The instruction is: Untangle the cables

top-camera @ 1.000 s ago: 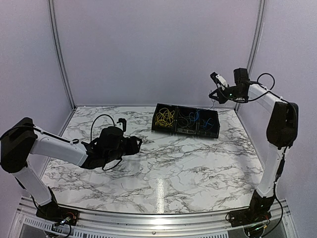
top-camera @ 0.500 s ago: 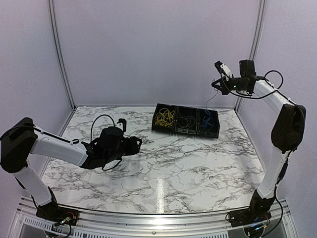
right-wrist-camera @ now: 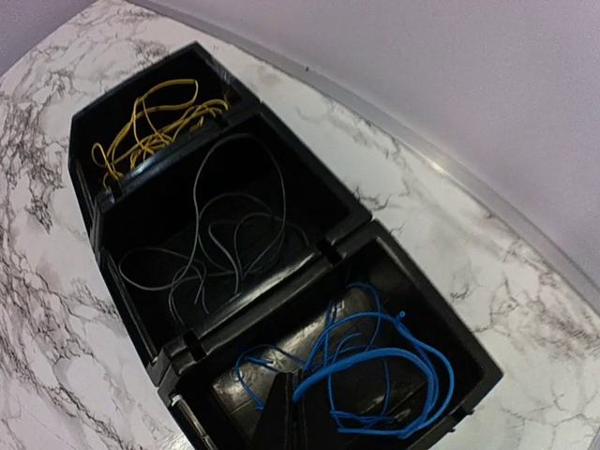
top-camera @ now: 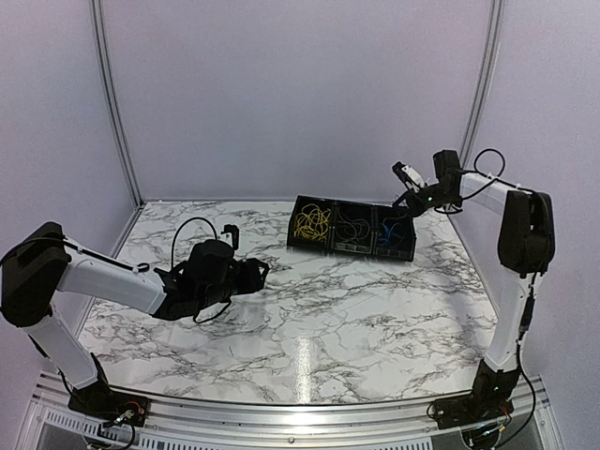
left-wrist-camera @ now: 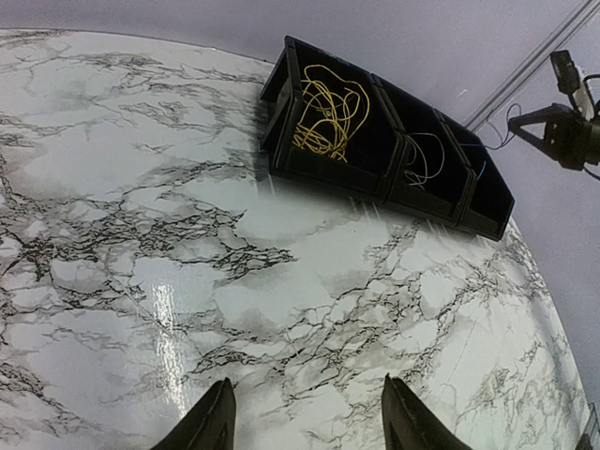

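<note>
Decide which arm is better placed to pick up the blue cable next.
Right: the right fingers hang shut over the blue cable in its bin; the left fingers hover over the table, far away.

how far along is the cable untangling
Mostly done, it seems: thin yellow wires lie in one compartment of the black plastic bin, grey wires in the middle, blue wires in the last. In hand: the right tool, shut, hangs over the blue ones; any grip is unclear. Left: none visibly loose.
</note>
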Motion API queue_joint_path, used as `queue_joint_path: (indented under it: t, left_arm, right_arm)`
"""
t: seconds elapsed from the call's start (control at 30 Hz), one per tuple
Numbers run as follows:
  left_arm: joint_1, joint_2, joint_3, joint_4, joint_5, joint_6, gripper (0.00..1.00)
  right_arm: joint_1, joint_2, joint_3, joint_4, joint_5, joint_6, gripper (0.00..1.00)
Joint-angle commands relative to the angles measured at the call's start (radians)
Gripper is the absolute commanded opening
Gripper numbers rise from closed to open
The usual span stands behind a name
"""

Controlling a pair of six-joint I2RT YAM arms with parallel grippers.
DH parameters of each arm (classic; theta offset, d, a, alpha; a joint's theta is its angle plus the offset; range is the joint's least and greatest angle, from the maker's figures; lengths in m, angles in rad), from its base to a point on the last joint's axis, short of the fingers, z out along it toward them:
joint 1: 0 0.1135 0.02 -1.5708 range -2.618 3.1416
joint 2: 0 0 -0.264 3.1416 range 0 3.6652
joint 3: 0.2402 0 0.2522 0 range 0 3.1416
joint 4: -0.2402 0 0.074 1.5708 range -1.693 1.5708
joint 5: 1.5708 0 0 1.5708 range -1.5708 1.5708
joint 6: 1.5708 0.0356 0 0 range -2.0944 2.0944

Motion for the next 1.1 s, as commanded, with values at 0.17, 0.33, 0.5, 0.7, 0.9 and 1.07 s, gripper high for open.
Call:
queue_joint_path:
  t: [0.17,0.33,0.5,0.7,0.9,1.07]
  left_arm:
    - [-0.01,-0.019,-0.014,-0.032,-0.02,-0.016,0.56]
    - [-0.009,-0.01,-0.004,-0.035,-0.014,-0.016,0.56]
    - [-0.01,-0.005,0.012,-0.042,-0.014,-0.005,0.56]
    - [-0.008,-0.013,0.032,-0.067,-0.028,0.039,0.56]
    - [0.001,-0.01,0.066,-0.116,-0.026,0.084,0.58]
    - [0.02,-0.014,0.124,-0.19,-0.028,0.157,0.6]
  right_arm:
    - [0.001,0.079,-0.018,-0.056,-0.001,-0.018,0.0]
    - [0.013,0.104,-0.013,-0.081,0.002,-0.042,0.01]
    - [0.022,0.104,0.015,-0.135,0.029,-0.036,0.12]
    - [0.02,0.018,-0.008,-0.192,0.107,-0.027,0.26]
    - [0.02,-0.092,-0.071,-0.216,0.133,-0.016,0.32]
    - [0.02,-0.183,-0.112,-0.217,0.136,-0.019,0.34]
